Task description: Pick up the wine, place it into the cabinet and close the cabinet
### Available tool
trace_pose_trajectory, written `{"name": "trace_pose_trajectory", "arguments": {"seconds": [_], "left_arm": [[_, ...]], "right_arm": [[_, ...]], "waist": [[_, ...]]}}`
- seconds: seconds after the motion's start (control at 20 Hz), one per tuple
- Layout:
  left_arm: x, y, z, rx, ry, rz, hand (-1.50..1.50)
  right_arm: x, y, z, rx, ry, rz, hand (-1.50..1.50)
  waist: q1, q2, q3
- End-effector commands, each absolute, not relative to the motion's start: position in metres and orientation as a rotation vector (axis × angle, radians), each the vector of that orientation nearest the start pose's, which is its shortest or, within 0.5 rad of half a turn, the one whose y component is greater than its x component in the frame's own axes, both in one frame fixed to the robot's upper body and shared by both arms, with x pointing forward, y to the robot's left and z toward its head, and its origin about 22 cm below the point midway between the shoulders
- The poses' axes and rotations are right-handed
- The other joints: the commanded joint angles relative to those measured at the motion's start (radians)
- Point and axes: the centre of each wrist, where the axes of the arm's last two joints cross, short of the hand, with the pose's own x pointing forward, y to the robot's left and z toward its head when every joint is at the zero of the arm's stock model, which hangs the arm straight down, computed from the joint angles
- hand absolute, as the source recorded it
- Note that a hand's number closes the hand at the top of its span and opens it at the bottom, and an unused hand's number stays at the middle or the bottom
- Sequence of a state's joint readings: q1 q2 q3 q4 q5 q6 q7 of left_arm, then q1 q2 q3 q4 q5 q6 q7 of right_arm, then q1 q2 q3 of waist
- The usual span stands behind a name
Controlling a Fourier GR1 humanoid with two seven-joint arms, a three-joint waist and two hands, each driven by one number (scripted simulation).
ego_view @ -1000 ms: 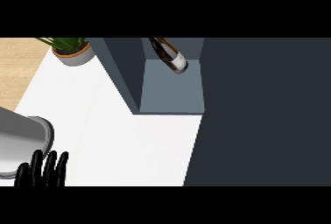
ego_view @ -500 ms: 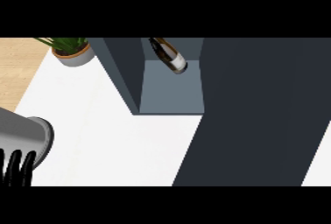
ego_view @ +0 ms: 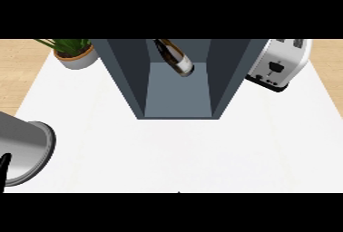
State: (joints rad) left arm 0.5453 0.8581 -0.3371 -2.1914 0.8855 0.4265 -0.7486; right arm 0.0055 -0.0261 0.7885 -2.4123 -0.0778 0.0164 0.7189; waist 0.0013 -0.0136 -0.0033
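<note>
Smooth grey cylindrical container with rounded, paler end at left edge. Thin black sliver of left hand (ego_view: 4,166) beside it. No cables, screws, markings discernible.

Cabinet (ego_view: 178,90) centre-back on desk (ego_view: 174,154), wine (ego_view: 174,56) lying inside it toward the rear. Plant (ego_view: 74,53) back-left of cabinet, toaster (ego_view: 278,65) just right. Left hand (ego_view: 4,168) at lower-left edge.

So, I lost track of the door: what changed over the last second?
The dark door panel covering the right side swung out of view, uncovering the toaster. The left hand sank toward the lower left edge. Wine bottle in the cabinet and plant stayed put.
</note>
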Motion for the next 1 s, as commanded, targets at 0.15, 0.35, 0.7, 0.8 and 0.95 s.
{"name": "trace_pose_trajectory", "arguments": {"seconds": [0.15, 0.35, 0.7, 0.8, 0.95], "left_arm": [[0.106, 0.302, 0.089, -0.123, -1.960, 0.210, -1.50], [0.109, 0.299, 0.096, -0.157, -1.937, 0.236, -1.50], [0.118, 0.292, 0.104, -0.202, -1.944, 0.245, -1.50], [0.120, 0.294, 0.106, -0.180, -1.966, 0.261, -1.50], [0.122, 0.290, 0.095, -0.205, -1.937, 0.249, -1.50]], "right_arm": [[0.085, -0.085, 0.195, 0.740, -1.697, 0.689, 1.50], [0.105, -0.066, 0.191, 0.659, -1.741, 0.656, 1.50], [0.127, -0.046, 0.198, 0.665, -1.714, 0.670, 1.50], [0.132, -0.050, 0.216, 0.690, -1.718, 0.662, 1.50], [0.150, -0.036, 0.226, 0.689, -1.723, 0.651, 1.50]], "waist": [[0.007, 0.001, 0.000], [0.018, 0.008, 0.000], [0.028, 0.016, 0.001], [0.033, 0.015, 0.000], [0.034, 0.016, 0.000]]}}
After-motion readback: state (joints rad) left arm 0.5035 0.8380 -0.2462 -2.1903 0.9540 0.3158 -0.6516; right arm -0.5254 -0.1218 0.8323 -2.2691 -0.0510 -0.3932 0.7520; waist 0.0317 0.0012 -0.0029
